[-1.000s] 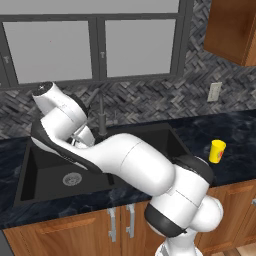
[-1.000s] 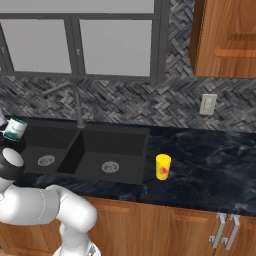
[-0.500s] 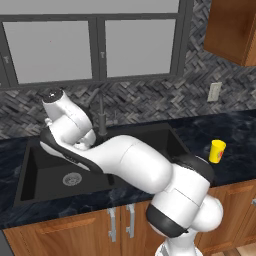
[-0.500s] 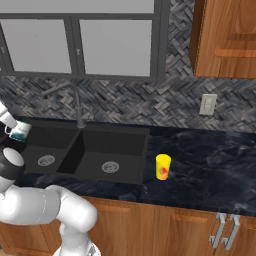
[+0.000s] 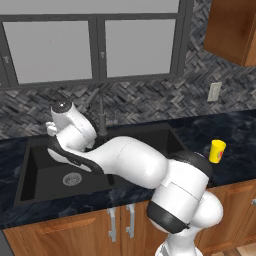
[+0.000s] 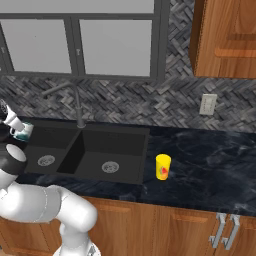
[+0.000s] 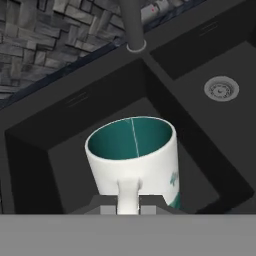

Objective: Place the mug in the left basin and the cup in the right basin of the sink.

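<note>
Currently: dark marbled black counter over brown wood base cabinets, grey herringbone tile backsplash, two-pane window with grey frame above, wood wall cabinet at the right, one white wall outlet.

Counts: one wide matte black double-basin sink, two basins, two round steel drains, one dark grey faucet behind the centre divider. One mug, one cup.

Containers:
- left black rectangular basin: steel drain visible on the floor, nothing resting on that floor as far as the base views show.
- right black rectangular basin: steel drain only, nothing else in it.
- small white-grey mug with teal inside and white rim: upright, empty, teal interior open to the hand view. It hangs above the left basin, off the floor, handle toward the hand. In the right base view it sits at the far left of the frame, over the left basin's outer side.
- small bright yellow tapered cup with a red mark: upright on the counter just right of the sink's right edge, apart from the arm; also seen in the left base view.

Two-finger gripper: fingers pinched on the mug's handle, carrying the mug.
</note>
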{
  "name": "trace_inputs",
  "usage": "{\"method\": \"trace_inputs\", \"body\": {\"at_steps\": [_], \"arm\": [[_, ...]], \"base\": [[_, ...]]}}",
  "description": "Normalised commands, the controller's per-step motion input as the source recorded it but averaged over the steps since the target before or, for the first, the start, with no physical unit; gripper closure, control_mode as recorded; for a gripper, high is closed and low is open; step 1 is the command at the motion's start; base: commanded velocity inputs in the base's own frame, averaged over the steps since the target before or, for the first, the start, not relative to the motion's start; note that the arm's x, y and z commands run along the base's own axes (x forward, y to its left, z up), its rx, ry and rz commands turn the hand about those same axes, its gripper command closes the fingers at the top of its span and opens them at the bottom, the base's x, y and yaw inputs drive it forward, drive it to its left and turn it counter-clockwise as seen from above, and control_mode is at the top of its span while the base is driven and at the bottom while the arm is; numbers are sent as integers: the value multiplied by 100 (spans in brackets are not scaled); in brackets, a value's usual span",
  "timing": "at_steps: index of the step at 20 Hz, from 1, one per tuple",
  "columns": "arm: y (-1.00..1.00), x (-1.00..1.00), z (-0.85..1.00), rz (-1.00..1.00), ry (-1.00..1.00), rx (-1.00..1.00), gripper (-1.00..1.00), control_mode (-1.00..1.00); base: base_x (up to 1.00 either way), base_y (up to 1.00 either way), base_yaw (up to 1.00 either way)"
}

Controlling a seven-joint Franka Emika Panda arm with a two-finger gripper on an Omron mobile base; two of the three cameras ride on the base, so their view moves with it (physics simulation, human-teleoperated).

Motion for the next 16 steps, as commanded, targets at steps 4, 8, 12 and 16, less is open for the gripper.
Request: {"method": "trace_inputs", "body": {"at_steps": [4, 8, 12, 16], "arm": [[11, 32, -22, 0, -11, 1, 100, -100], [7, 28, -22, -2, -6, 0, 100, -100], [7, 24, -21, -4, 0, 0, 100, -100], [10, 23, -19, -7, 6, 0, 100, -100]], "base": [[0, 0, 0], [0, 0, 0], [0, 0, 0], [0, 0, 0]]}}
